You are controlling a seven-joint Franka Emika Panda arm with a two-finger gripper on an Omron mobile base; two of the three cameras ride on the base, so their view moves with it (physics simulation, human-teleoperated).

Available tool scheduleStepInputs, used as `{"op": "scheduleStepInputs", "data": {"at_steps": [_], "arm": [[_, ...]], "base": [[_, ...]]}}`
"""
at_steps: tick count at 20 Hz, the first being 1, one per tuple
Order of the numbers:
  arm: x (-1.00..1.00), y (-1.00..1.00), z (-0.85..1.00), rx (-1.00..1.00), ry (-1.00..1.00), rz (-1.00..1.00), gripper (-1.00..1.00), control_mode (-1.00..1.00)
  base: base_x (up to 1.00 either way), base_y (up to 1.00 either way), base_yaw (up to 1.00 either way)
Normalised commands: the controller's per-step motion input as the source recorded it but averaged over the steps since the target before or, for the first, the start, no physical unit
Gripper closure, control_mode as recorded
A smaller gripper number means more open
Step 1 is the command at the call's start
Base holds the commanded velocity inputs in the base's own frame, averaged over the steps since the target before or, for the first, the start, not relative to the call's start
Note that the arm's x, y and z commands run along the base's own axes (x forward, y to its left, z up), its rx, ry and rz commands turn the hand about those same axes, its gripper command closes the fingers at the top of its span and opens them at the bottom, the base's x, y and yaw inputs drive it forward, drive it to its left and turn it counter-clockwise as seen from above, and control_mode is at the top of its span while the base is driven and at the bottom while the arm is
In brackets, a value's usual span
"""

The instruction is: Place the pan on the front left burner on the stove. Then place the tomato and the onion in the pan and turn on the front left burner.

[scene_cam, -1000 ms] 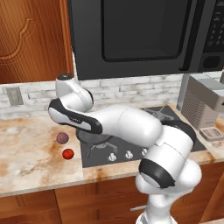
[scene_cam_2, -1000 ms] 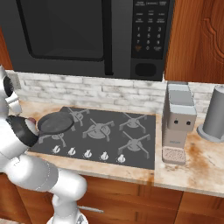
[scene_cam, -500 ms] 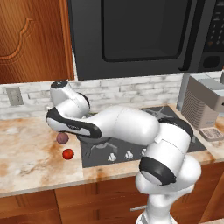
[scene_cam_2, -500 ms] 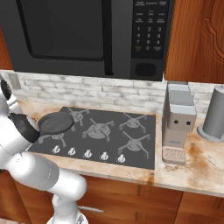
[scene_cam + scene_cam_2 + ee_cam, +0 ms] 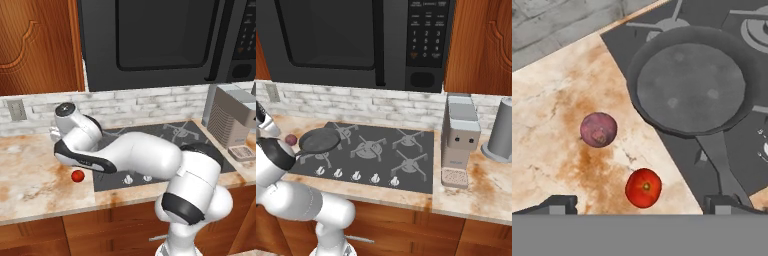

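a dark grey pan (image 5: pixel 691 85), a bright red tomato (image 5: pixel 643 187), a dull purple onion (image 5: pixel 598 129) and a mottled beige-and-rust counter (image 5: pixel 547 150).

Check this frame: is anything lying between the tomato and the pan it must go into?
Nothing visible does. In the hand view, bare counter and cooktop separate the tomato from the pan; the onion lies off to the side.
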Motion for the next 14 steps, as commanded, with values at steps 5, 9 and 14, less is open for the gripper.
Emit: {"op": "scheduleStepInputs", "data": {"at_steps": [5,9,14], "arm": [[0.10,0.00,-0.17,0.00,0.00,0.05,-1.00,-1.00],[0.17,0.00,-0.12,0.00,0.00,0.04,-1.00,-1.00],[0.24,0.00,-0.10,0.00,0.00,0.05,-1.00,-1.00]], "base": [[0.00,0.00,0.00],[0.00,0.00,0.00],[0.00,0.00,0.00]]}}
